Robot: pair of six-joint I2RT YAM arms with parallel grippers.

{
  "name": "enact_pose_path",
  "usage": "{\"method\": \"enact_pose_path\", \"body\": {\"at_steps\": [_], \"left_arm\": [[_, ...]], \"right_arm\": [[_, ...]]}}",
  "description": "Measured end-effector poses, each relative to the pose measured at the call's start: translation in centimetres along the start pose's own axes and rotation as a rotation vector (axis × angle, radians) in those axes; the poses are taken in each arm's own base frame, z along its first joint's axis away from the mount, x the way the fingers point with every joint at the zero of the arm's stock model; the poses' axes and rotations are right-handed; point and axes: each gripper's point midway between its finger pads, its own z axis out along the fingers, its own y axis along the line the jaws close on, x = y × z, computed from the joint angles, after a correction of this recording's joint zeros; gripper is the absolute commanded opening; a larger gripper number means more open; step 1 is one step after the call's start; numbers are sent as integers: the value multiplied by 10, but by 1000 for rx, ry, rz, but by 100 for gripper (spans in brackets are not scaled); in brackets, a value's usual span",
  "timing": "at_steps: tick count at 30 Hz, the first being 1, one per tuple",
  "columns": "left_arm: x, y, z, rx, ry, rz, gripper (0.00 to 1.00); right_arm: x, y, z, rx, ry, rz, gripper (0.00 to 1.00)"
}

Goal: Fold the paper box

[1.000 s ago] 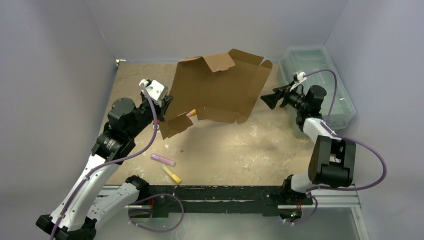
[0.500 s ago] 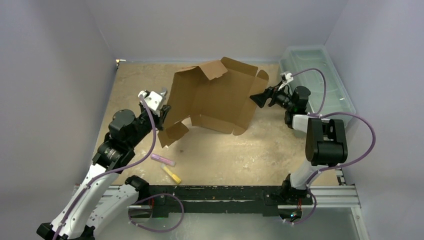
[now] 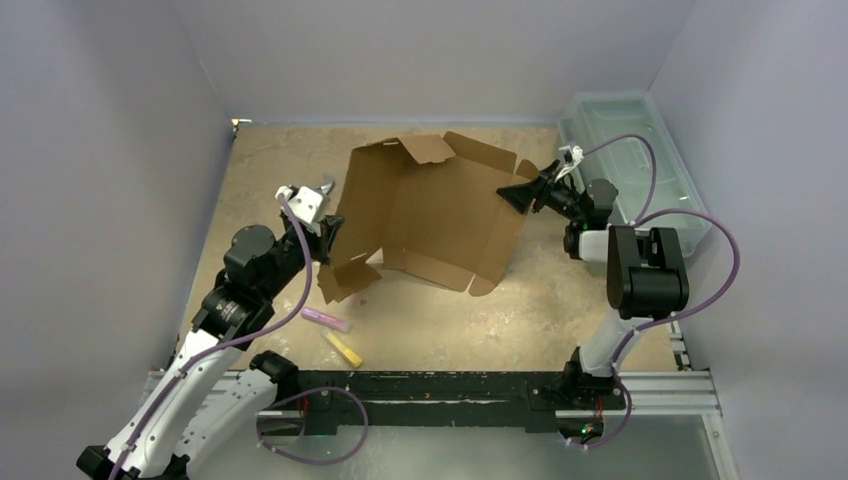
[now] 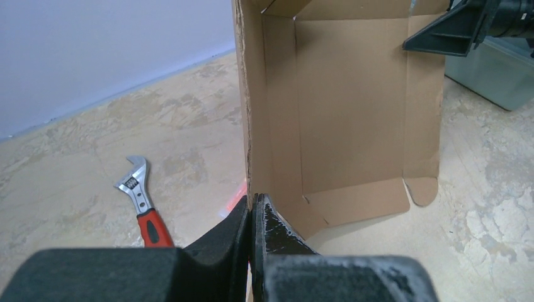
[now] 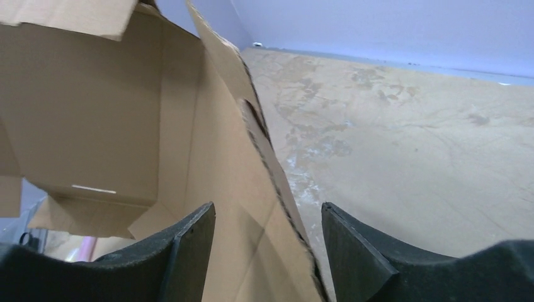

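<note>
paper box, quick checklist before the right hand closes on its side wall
1. Left hand clamped on the left wall of the paper box: ok.
2. Box's right wall edge sits between the fingers of the right hand: ok.
3. Right hand gripping that wall: not ok, its jaws stand apart and are not pinching the cardboard.
4. Wrench lies apart from the box: ok.
5. Box's lower edge resting on the table: cannot tell.
</note>
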Motion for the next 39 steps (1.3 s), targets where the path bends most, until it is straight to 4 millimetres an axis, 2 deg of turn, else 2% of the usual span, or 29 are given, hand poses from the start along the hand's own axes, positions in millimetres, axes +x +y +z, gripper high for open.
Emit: {"method": "enact_pose_path", "body": {"at_steps": [4,11,17,27,29,34,37,39], "left_arm": [[5,1,2,-13,2,-27,0],[7,6,1,-53,-11,-76,0],[12,8,0,-76,-29,-118,0],[16,8,2,-85,-32,-152,0],[16,8,2,-85,-34,-163,0],[18,8,3,-90,-37,-179,0],[19,7,3,-89,-37,-196,0],[19,6,4,-89,-35,-213,0]], "right_arm": [[2,9,-2,-32,0,15,64],[19,13,-11,-23,43,76,70],[20,12,-17,28,74,84,67],[42,17,-20,37,126,144,41],[44,19,-19,35,135,152,32],[46,20,-19,31,143,159,0],[41,28,-20,14,143,166,0],[28,39,-21,-4,128,142,0]]}}
